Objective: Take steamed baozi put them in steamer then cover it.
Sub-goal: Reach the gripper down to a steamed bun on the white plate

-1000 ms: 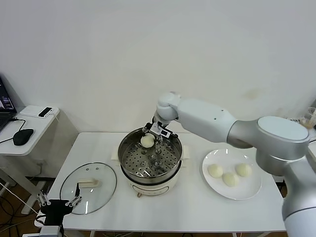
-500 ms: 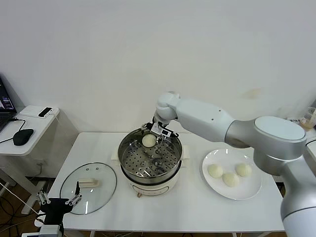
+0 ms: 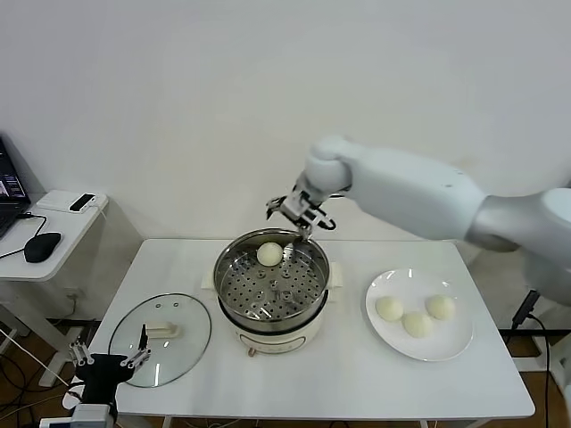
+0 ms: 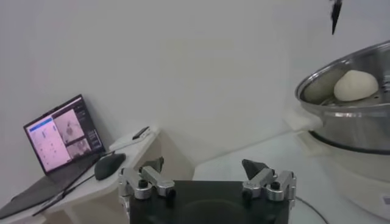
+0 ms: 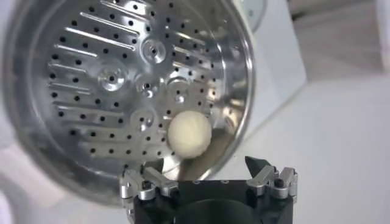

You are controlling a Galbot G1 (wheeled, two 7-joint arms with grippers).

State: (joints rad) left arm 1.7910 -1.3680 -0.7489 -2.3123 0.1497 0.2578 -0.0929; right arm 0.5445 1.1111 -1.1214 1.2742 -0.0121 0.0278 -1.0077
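Observation:
The steamer (image 3: 252,292) stands mid-table, a shiny pot on a cream base. One baozi (image 3: 269,254) lies on its perforated tray near the back wall. My right gripper (image 3: 299,210) hovers open and empty above the pot's back rim. In the right wrist view the same baozi (image 5: 190,135) rests on the steamer tray (image 5: 116,79), below the open right gripper (image 5: 203,163). Three more baozi (image 3: 417,324) lie on a white plate (image 3: 448,346) to the right. The cover (image 3: 178,357), a glass lid, lies flat at front left. My left gripper (image 3: 107,358) waits open beside it.
A side desk at far left holds a laptop (image 4: 58,134), a mouse (image 3: 41,246) and a small white box (image 3: 71,201). In the left wrist view the steamer (image 4: 359,122) stands well beyond the left gripper (image 4: 204,170). The wall stands close behind the table.
The right gripper opened and let the baozi go onto the tray. It then rose above the pot. The left arm stayed still.

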